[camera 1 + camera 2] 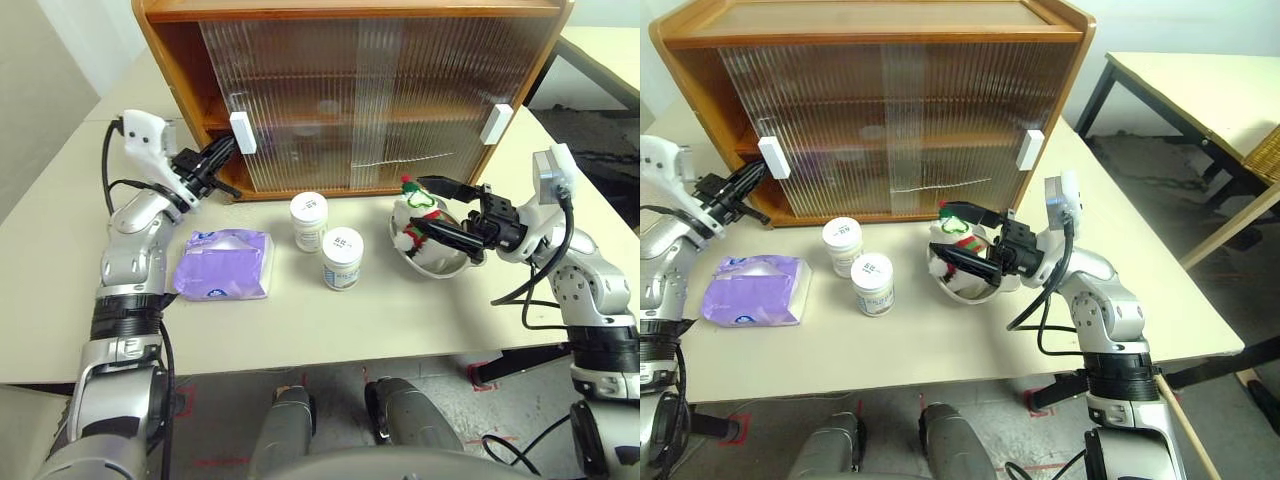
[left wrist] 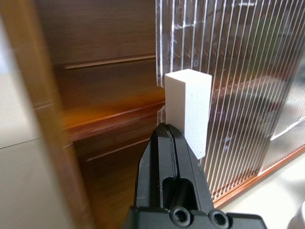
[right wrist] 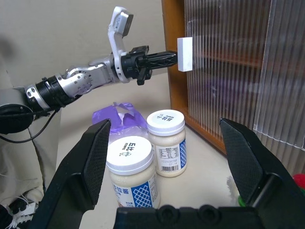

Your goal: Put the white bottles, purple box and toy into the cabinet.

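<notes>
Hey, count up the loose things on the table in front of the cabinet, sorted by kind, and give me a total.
White bottles: 2
Purple box: 1
Toy: 1
Steel bowl, holding the toy: 1
Total: 5

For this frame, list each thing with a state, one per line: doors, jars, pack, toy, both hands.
cabinet: left door slid partly open, right door shut.
white bottles: upright, lids on, on the table.
purple box: lying flat on the table.
toy: sitting in the steel bowl.
left hand: shut, tips at the left door's white handle.
right hand: open, above the toy, not closed.
</notes>
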Robot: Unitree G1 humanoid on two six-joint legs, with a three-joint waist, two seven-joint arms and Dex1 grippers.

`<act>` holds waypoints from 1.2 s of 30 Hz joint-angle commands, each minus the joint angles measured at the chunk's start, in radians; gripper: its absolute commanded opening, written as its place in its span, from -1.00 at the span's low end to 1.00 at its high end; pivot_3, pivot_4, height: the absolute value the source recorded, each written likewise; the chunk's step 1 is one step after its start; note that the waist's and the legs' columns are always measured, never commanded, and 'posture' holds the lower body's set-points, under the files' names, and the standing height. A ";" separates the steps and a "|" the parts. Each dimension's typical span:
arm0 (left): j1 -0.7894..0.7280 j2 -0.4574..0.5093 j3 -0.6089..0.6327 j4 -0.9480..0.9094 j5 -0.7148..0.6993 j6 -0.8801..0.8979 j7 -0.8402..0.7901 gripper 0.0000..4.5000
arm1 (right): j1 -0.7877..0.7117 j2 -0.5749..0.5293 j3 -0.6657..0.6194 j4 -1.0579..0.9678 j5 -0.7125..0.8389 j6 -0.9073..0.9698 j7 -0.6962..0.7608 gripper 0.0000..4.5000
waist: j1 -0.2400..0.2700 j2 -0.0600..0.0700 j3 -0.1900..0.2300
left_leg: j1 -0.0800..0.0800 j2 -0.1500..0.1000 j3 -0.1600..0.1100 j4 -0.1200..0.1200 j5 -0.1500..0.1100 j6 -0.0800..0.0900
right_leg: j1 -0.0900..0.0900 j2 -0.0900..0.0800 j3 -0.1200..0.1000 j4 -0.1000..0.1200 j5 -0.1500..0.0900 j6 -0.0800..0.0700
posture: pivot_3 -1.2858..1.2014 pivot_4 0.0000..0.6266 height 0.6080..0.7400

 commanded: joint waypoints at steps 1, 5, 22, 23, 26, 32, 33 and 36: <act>-0.019 -0.026 -0.029 0.004 0.006 0.010 -0.001 -0.99 | 0.015 -0.008 -0.008 -0.016 -0.003 0.007 -0.015 1.00 | -0.002 0.000 0.000 | 0.000 0.000 0.000 0.000 0.000 0.000 | 0.000 0.000 0.000 0.000 -0.001 0.002 | -0.12 -0.74 1.00; -0.055 -0.055 -0.066 0.033 0.026 -0.003 -0.012 -0.99 | 0.019 -0.002 -0.011 -0.019 -0.003 0.003 -0.039 1.00 | -0.002 0.000 0.000 | 0.000 0.000 0.000 0.000 0.000 0.001 | 0.000 0.000 0.000 0.000 -0.001 0.005 | -0.12 -0.74 1.00; -0.154 -0.205 -0.226 0.085 0.075 -0.005 -0.076 -0.99 | 0.018 -0.001 0.008 -0.021 -0.012 -0.002 -0.048 1.00 | -0.010 0.000 0.000 | -0.001 -0.002 0.001 0.005 0.001 0.002 | 0.003 0.000 0.001 -0.001 0.000 0.012 | -0.12 -0.72 1.00; -0.150 -0.211 -0.228 0.078 0.075 -0.005 -0.072 -0.99 | 0.016 0.001 0.011 -0.021 -0.012 -0.001 -0.048 1.00 | -0.010 0.000 0.000 | -0.001 -0.002 0.001 0.005 0.001 0.002 | 0.003 0.000 0.001 -0.002 0.000 0.012 | -0.12 -0.72 1.00; -0.139 -0.216 -0.214 0.046 0.066 0.002 -0.056 -0.99 | 0.012 0.005 0.018 -0.021 -0.012 -0.001 -0.047 1.00 | -0.011 0.000 0.000 | -0.001 -0.002 0.001 0.006 0.001 0.003 | 0.003 0.000 0.001 -0.002 0.000 0.013 | -0.12 -0.72 1.00; -0.024 -0.110 -0.085 -0.204 -0.004 0.130 0.001 -0.92 | -0.008 0.011 0.030 0.006 -0.017 -0.006 -0.031 1.00 | -0.029 0.000 0.000 | -0.001 -0.003 0.003 0.005 0.001 0.003 | 0.003 0.001 0.001 -0.002 0.000 0.013 | -0.09 -0.70 1.00; 0.018 -0.076 -0.053 -0.265 -0.024 0.179 0.011 -0.83 | -0.017 0.011 0.031 0.018 -0.020 -0.009 -0.024 1.00 | -0.032 0.000 0.000 | -0.001 -0.002 0.004 0.005 0.001 0.002 | 0.003 0.002 0.001 -0.002 0.000 0.013 | -0.09 -0.70 1.00; 0.180 0.030 0.032 -0.422 -0.075 0.322 0.021 -0.41 | -0.048 0.017 0.037 0.060 -0.031 -0.021 0.000 1.00 | -0.033 0.001 0.000 | 0.001 -0.003 0.009 0.002 0.001 0.002 | 0.003 0.004 0.000 -0.002 0.000 0.012 | -0.07 -0.69 1.00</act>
